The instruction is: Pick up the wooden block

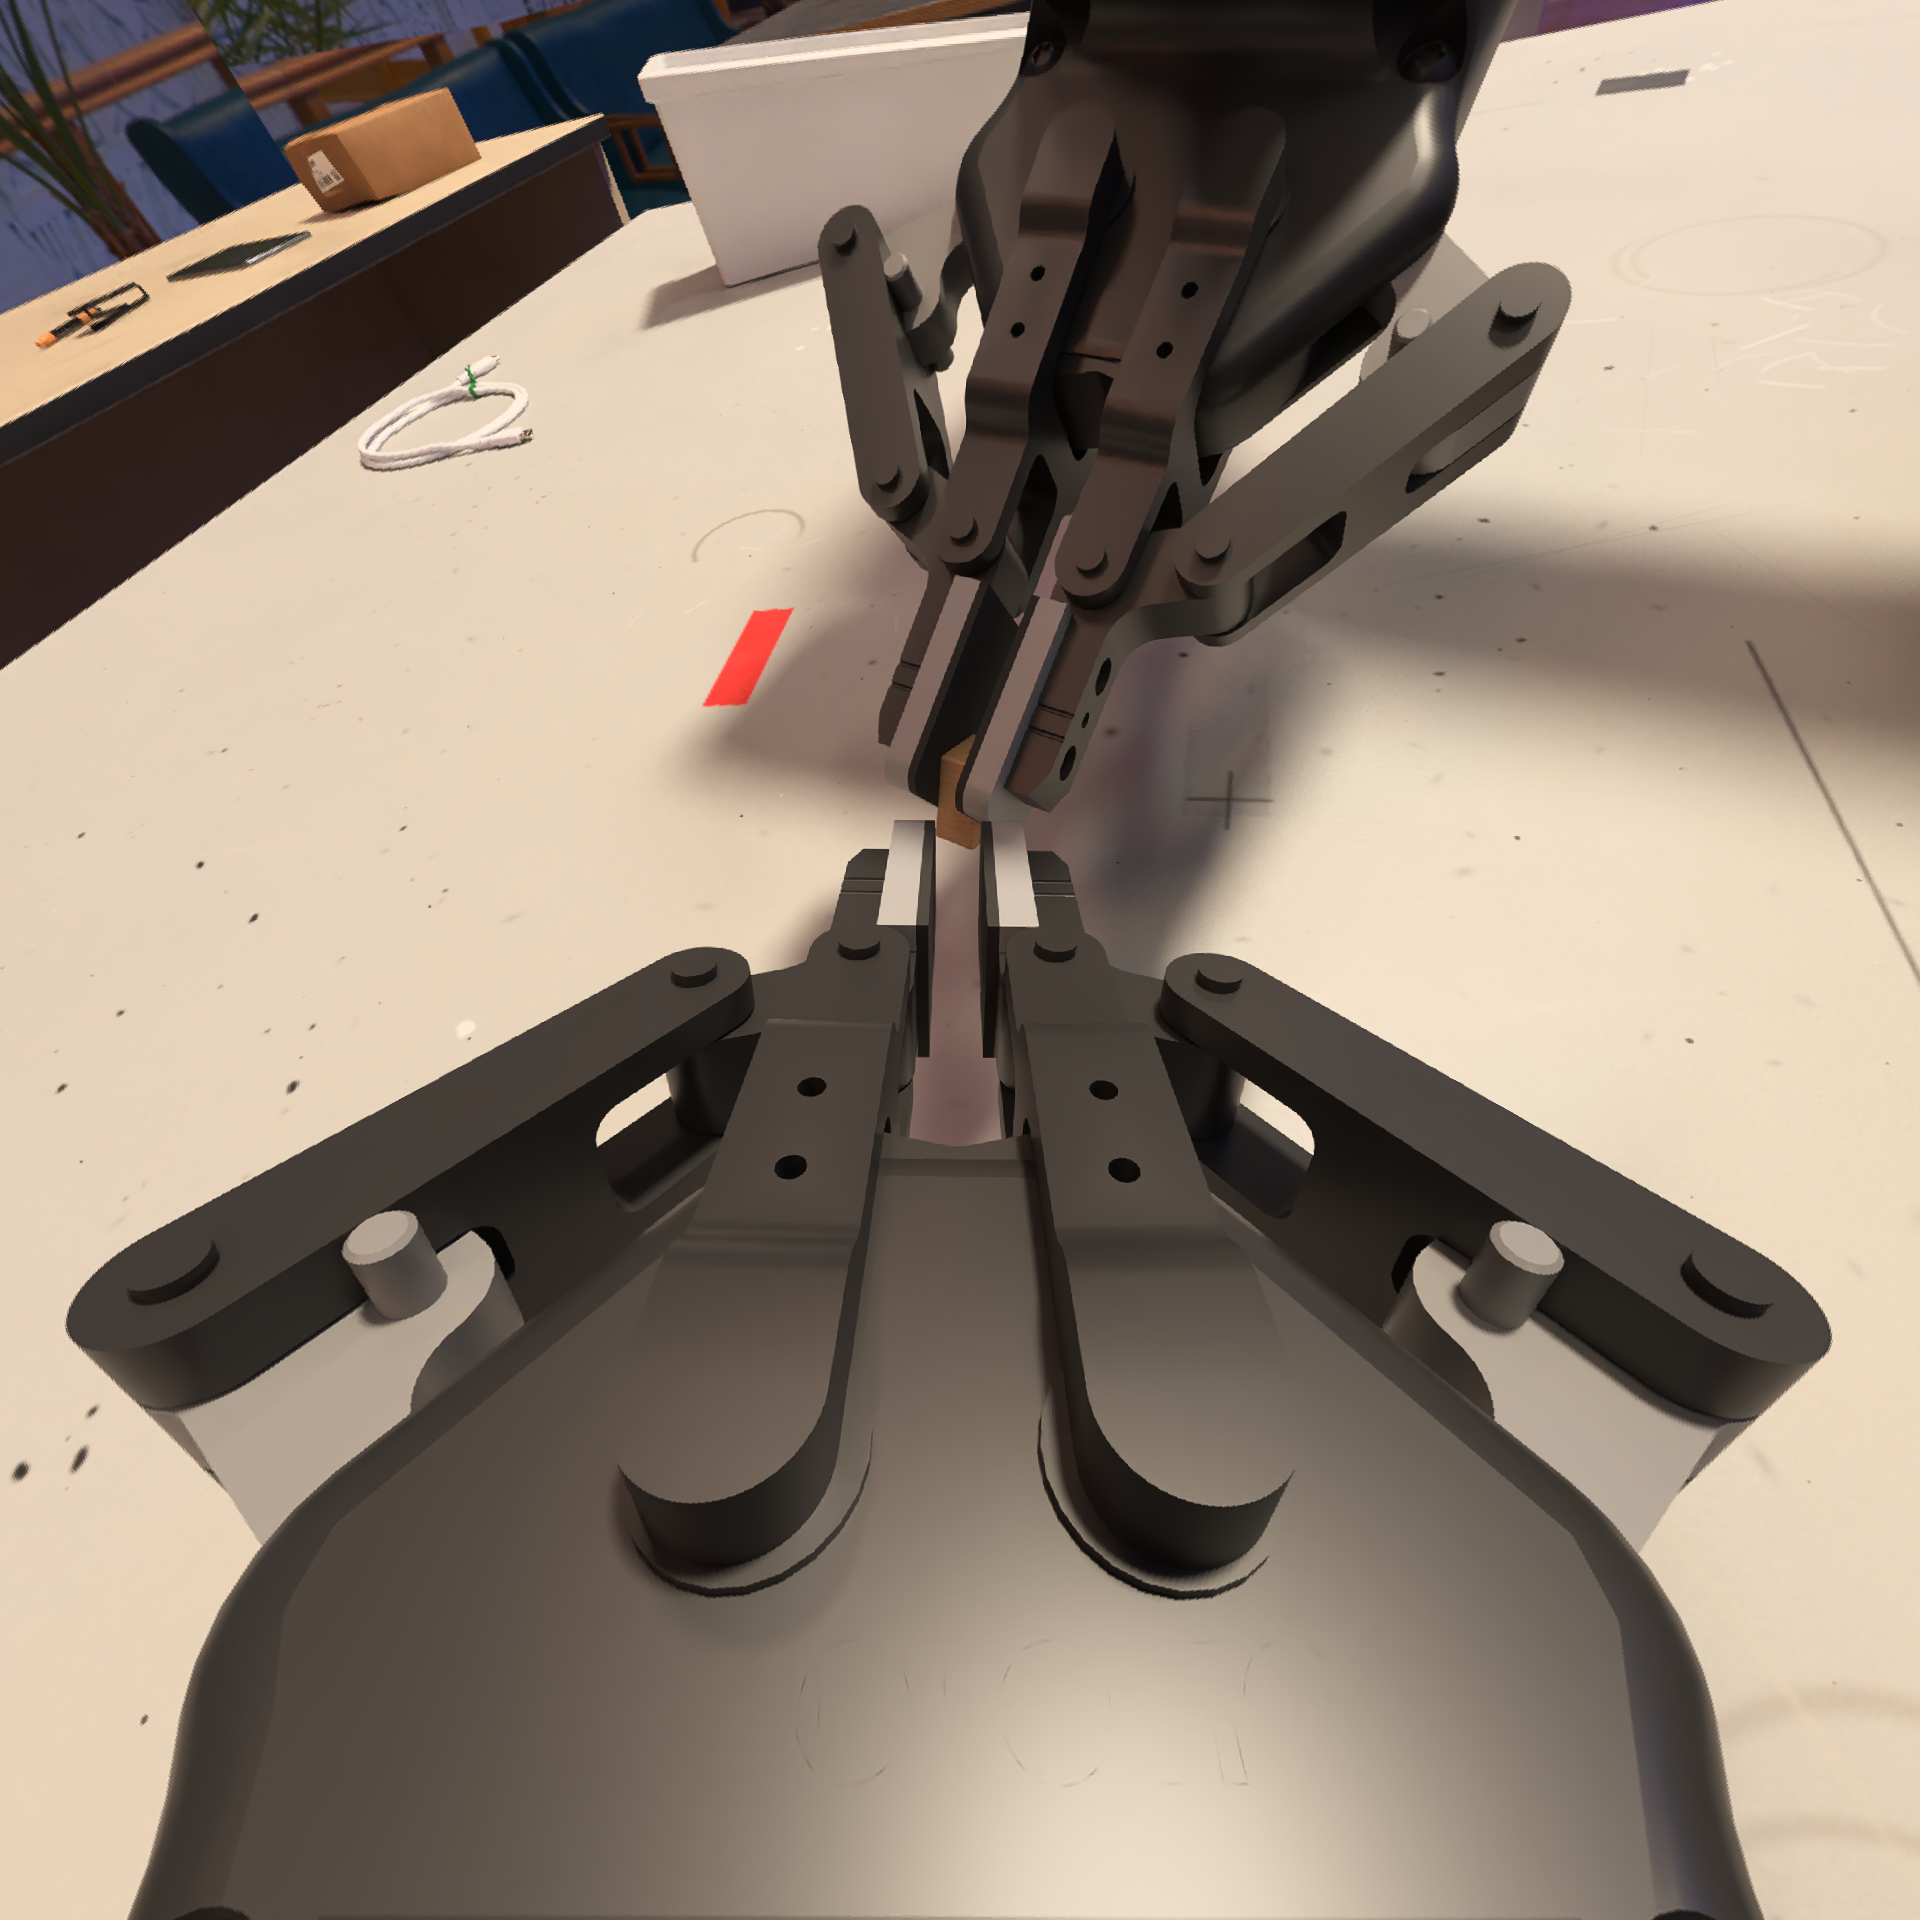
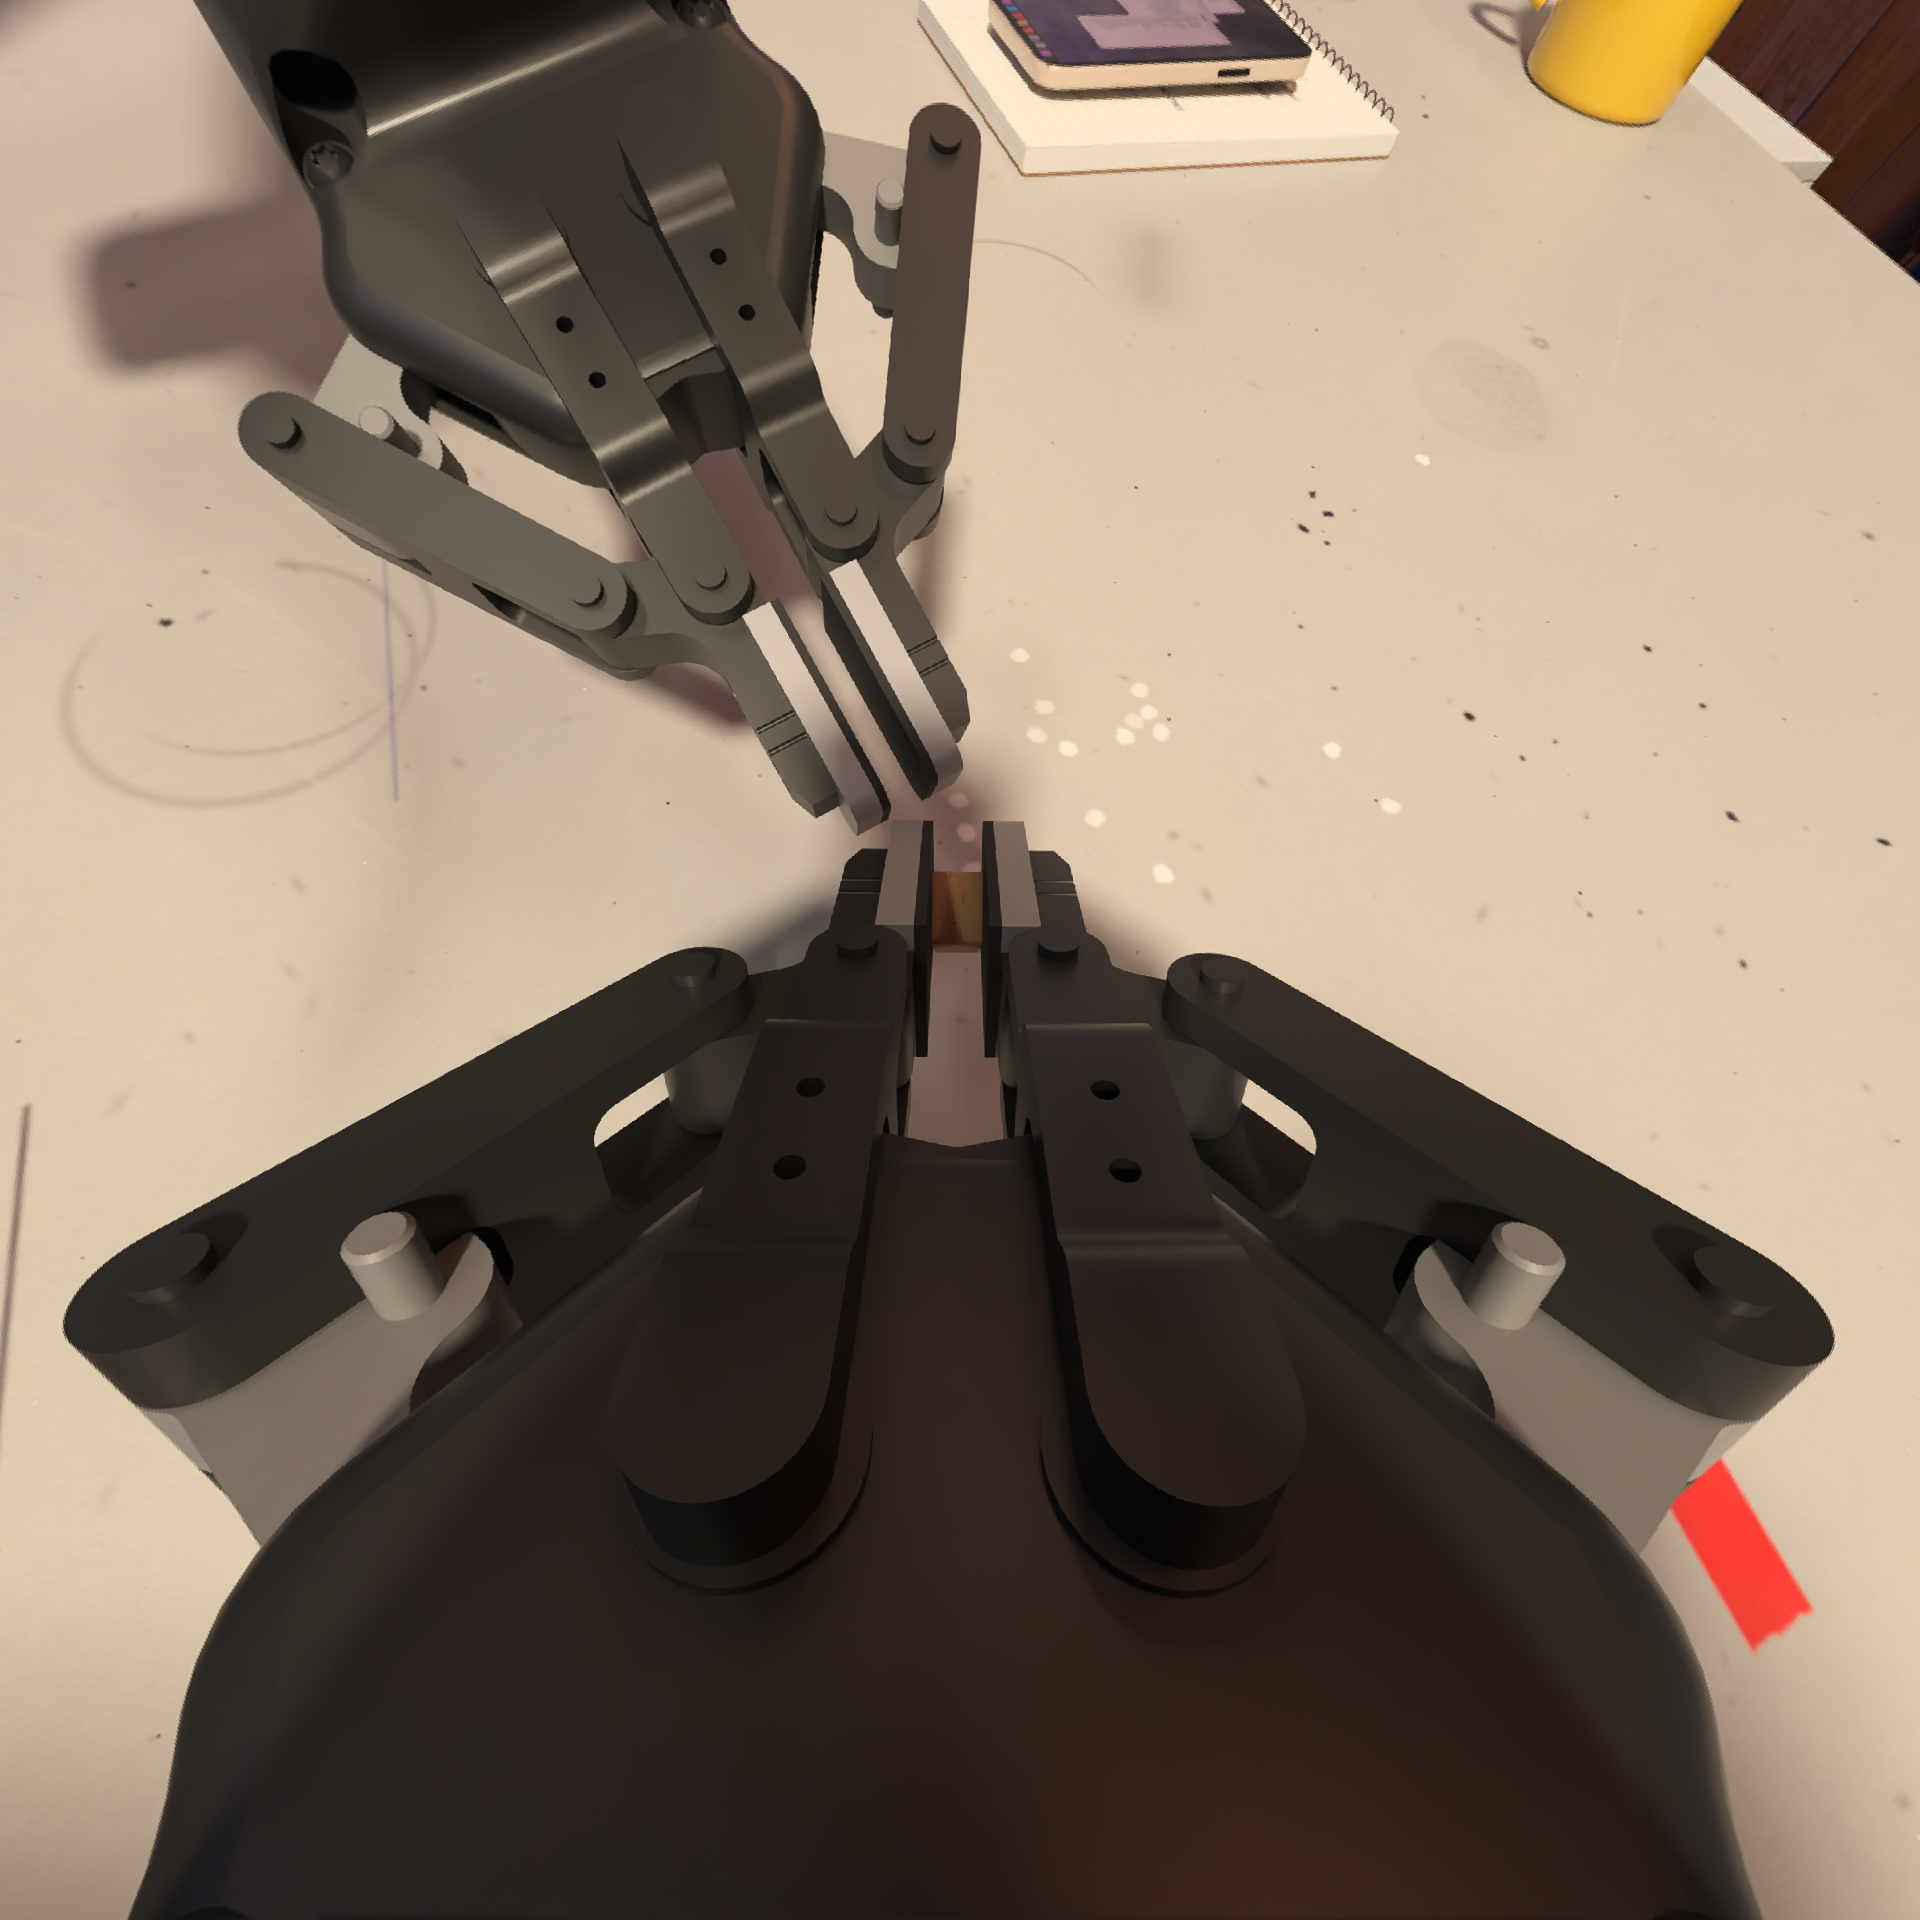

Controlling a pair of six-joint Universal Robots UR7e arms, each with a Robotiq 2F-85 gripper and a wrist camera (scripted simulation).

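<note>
The wooden block (image 1: pixel 956 808) is a small tan piece pinched between the fingers of my right gripper (image 1: pixel 961 792), which reaches down from the top of the left wrist view. In the right wrist view the block (image 2: pixel 958 909) sits between the pads of my right gripper (image 2: pixel 958 831). It is close over the table; I cannot tell whether it touches. My left gripper (image 1: pixel 958 836) is nearly shut with a narrow gap and nothing in it. Its tips point at the block from just in front. It also shows in the right wrist view (image 2: pixel 902 805), tip to tip with the right gripper.
A red tape strip (image 1: pixel 750 657) lies on the pale table left of the block and shows again in the right wrist view (image 2: pixel 1740 1553). A coiled white cable (image 1: pixel 447 421) and a white box (image 1: pixel 831 156) lie beyond. A notebook (image 2: pixel 1195 135) and a yellow mug (image 2: pixel 1621 52) stand far off.
</note>
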